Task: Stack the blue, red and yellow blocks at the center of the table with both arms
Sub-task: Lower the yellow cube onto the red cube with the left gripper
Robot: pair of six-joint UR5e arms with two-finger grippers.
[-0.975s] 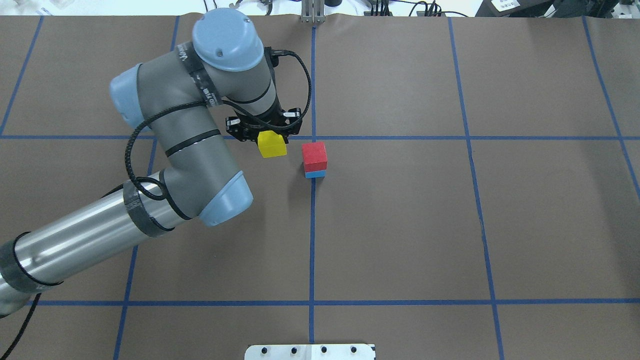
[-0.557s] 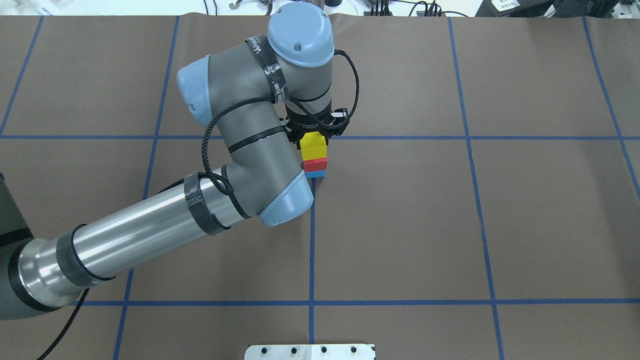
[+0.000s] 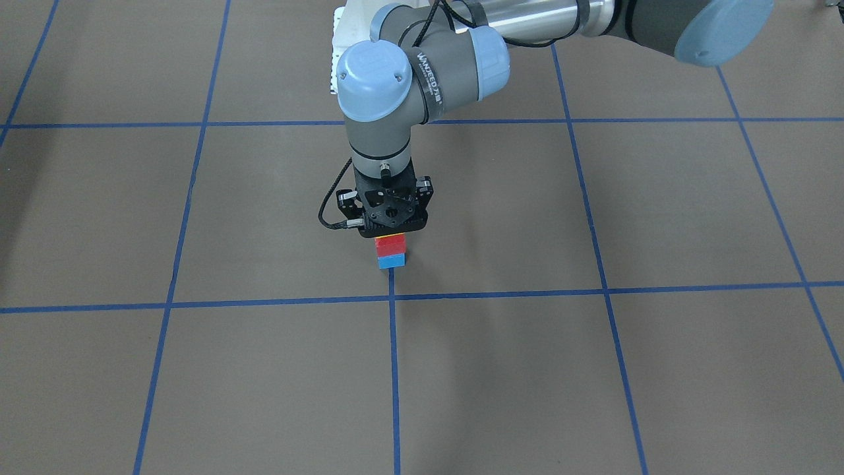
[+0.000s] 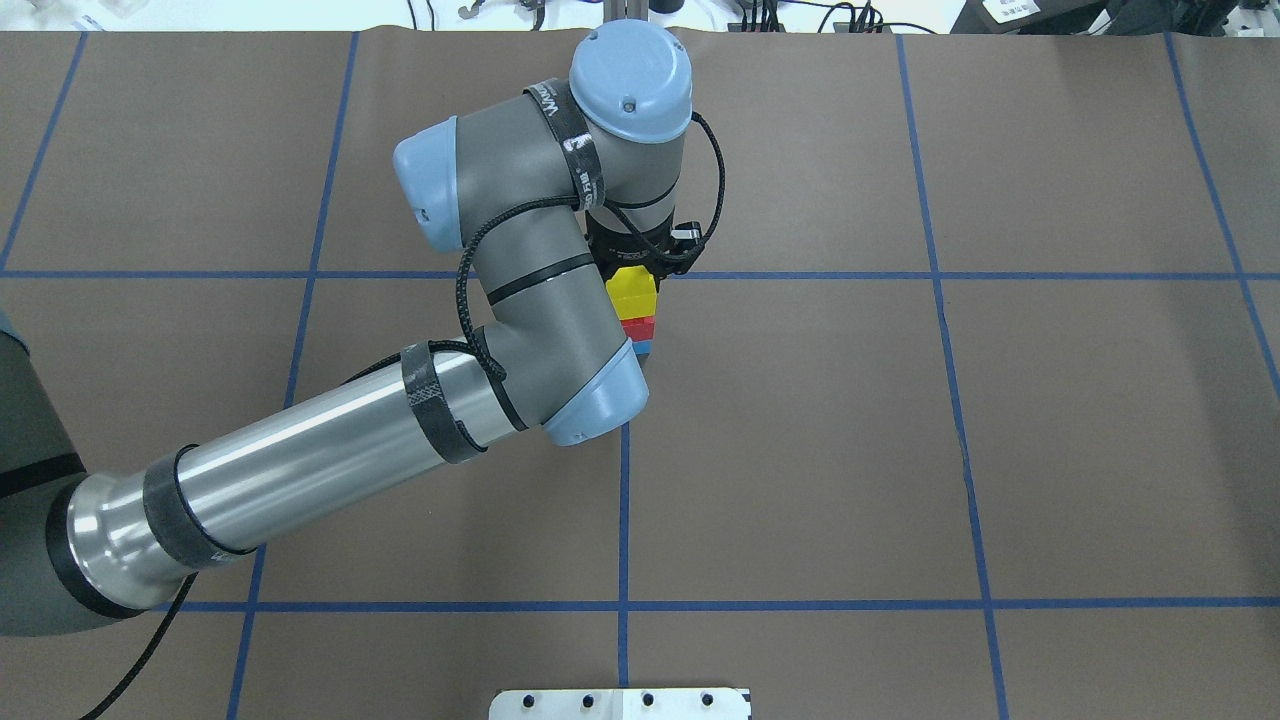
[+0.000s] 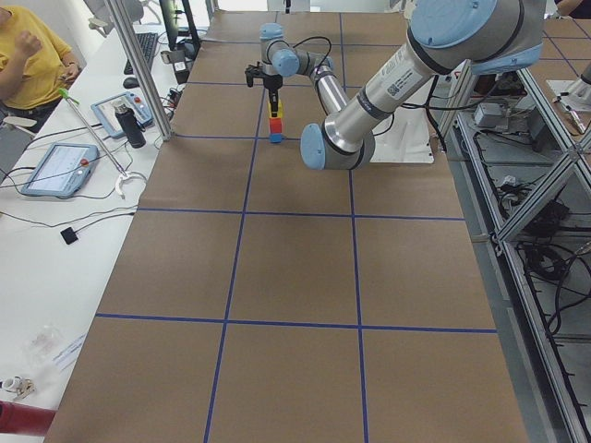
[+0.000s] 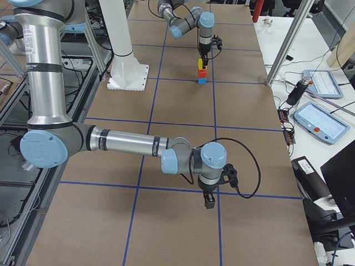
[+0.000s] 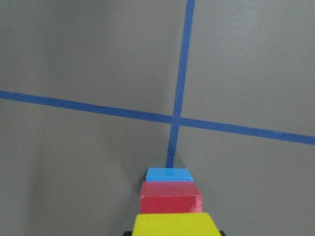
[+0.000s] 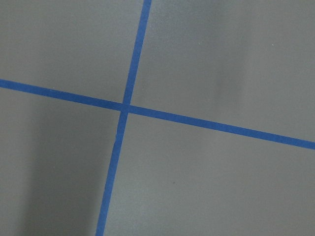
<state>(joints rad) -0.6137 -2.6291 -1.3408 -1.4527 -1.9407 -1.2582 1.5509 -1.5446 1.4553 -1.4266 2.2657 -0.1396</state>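
A red block [image 4: 638, 328] sits on a blue block [image 4: 641, 347] at the table's centre, by a crossing of blue tape lines. My left gripper [image 4: 633, 285] is shut on the yellow block [image 4: 631, 290] and holds it directly over the red block, at or just above its top face. The left wrist view shows yellow [image 7: 172, 224], red [image 7: 171, 196] and blue [image 7: 169, 174] in line. In the front view the gripper [image 3: 389, 229] hides the yellow block above the red block [image 3: 390, 245]. My right gripper [image 6: 209, 203] hangs far off near the table's right end; I cannot tell if it is open.
Blue tape lines [image 4: 624, 480] divide the brown table into squares. The white robot base plate [image 4: 620, 703] lies at the near edge. Tablets and a bottle [image 6: 299, 91] stand on a side bench beyond the table.
My left arm has carried the yellow block to the right, from beside the red-on-blue stack to directly over it, and then lowered it closer to the red block.
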